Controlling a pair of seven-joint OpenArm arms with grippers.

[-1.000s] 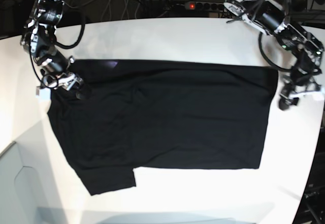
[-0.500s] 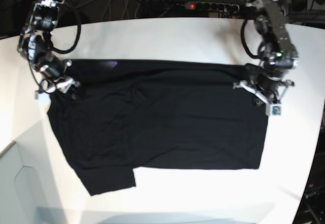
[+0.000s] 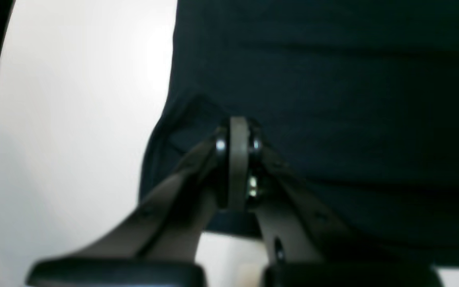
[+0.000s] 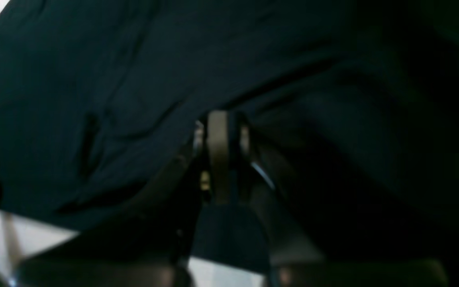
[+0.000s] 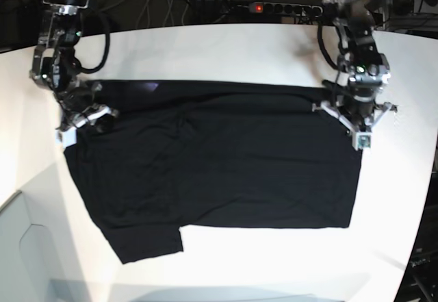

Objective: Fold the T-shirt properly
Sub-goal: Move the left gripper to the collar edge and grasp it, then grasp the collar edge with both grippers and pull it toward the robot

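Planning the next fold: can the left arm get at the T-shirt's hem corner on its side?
Probably yes. The left hand already sits on that end of the T-shirt, its jaws together at the fabric edge, with bare table beside it.

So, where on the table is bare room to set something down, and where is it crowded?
Free: the table strip between the T-shirt and the far edge, the near strip below its side edge, and the patch right of it. Crowded: the shirt's far corners, where the left claw and right claw are on the fabric.
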